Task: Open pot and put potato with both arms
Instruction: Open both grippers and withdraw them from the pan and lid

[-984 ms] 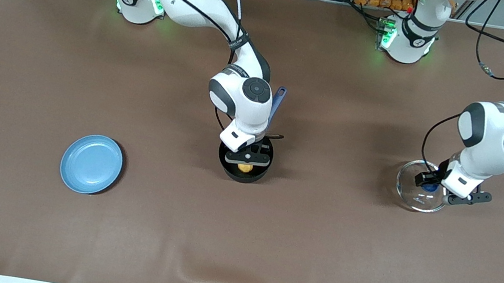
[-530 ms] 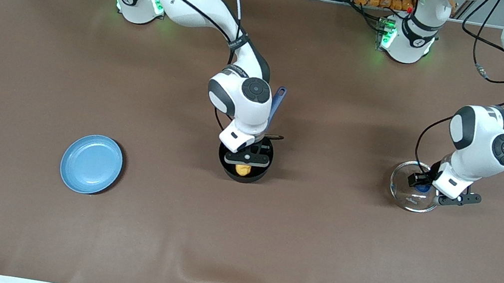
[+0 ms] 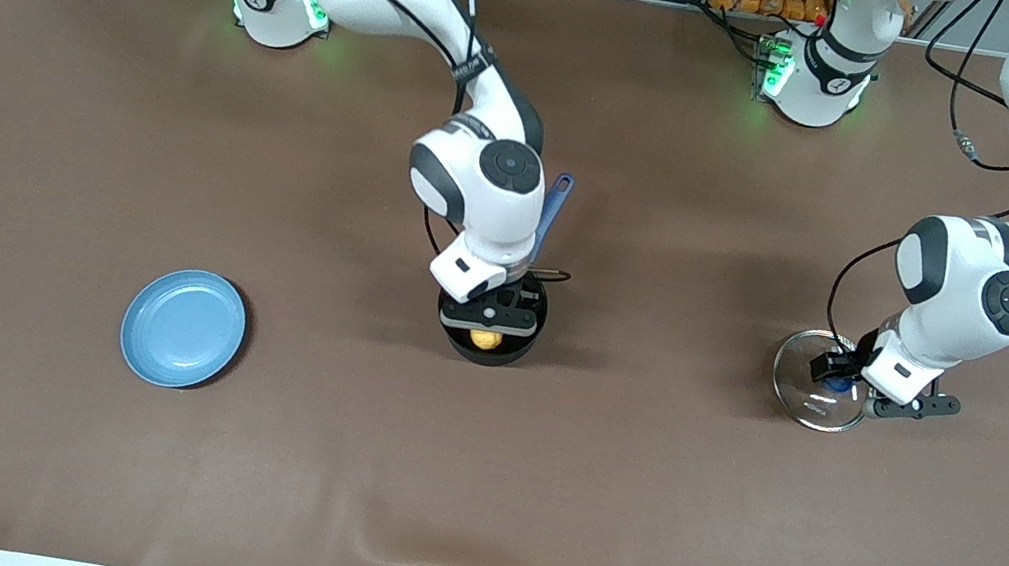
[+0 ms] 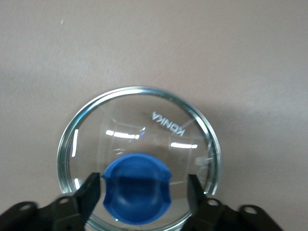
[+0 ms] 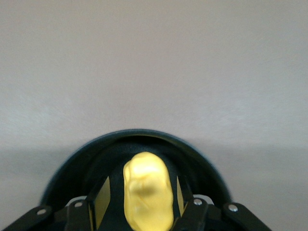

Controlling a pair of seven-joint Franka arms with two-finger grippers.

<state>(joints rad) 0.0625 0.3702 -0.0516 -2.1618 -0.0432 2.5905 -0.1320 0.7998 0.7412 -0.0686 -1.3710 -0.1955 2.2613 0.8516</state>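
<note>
So the right gripper [image 3: 489, 324] sits spread over the open pot [image 3: 491, 321] with the potato [image 5: 147, 190] directly below between its fingers, while the left gripper [image 3: 838, 381] opens around the lid [image 4: 137, 154] knob near the left arm's end.

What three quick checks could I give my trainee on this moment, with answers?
1. True or false: the lid sits on the pot.
2. Where is the potato? A: on the blue plate. B: in the pot. C: on the table beside the lid.
3. Fill in: the ____ end effector is at the lid's blue knob.

Key
1. False. The lid is off, toward the left arm's end of the table.
2. B. It lies in the pot under the right end effector, whose fingers stand open on either side of it.
3. Left: the left end effector is open at the knob.
</note>
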